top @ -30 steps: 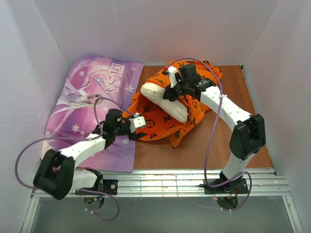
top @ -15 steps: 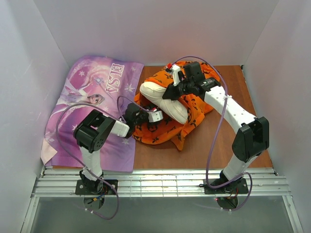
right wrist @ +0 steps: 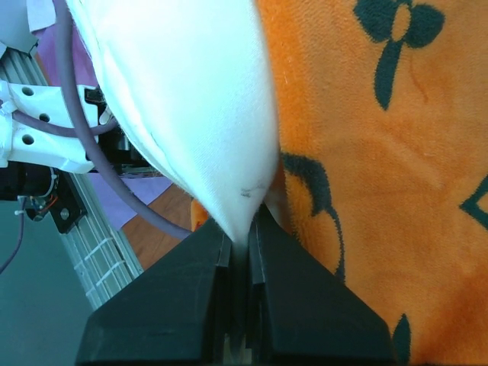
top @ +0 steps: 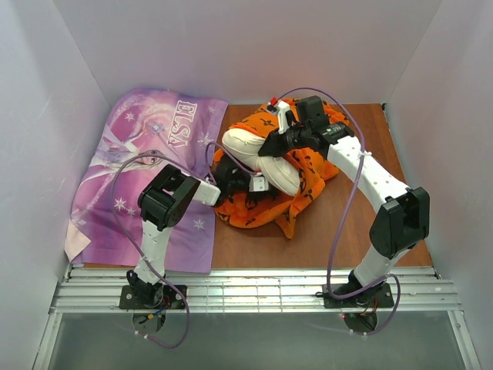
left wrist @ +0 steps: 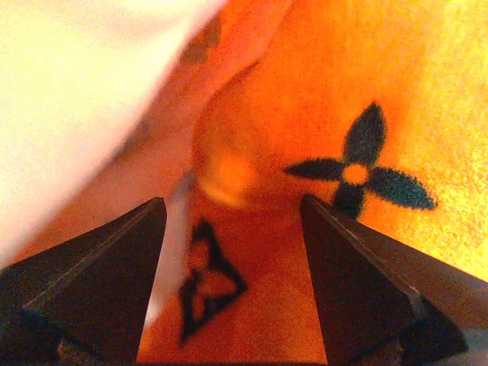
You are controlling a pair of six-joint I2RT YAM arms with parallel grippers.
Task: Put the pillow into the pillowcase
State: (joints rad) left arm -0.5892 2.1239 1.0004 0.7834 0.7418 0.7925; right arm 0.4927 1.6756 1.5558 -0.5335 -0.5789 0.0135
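- The pillow (top: 254, 158) lay on the crumpled pillowcase (top: 254, 210) at the middle of the bench (top: 370, 139), its long axis running from far-left to near-right.
- The right hand (right wrist: 242, 230) was clenched on the pillow's edge, pinching a thin fold of cream cloth.
- The left hand (left wrist: 229, 210), the nearer one to the case, was released, its fingers spread over orange folds just beside the pillow's near flank. A gap probably lay straight ahead of it.
- The pillow looked plump and smooth, the case fleecy and limp, with black flower motifs.
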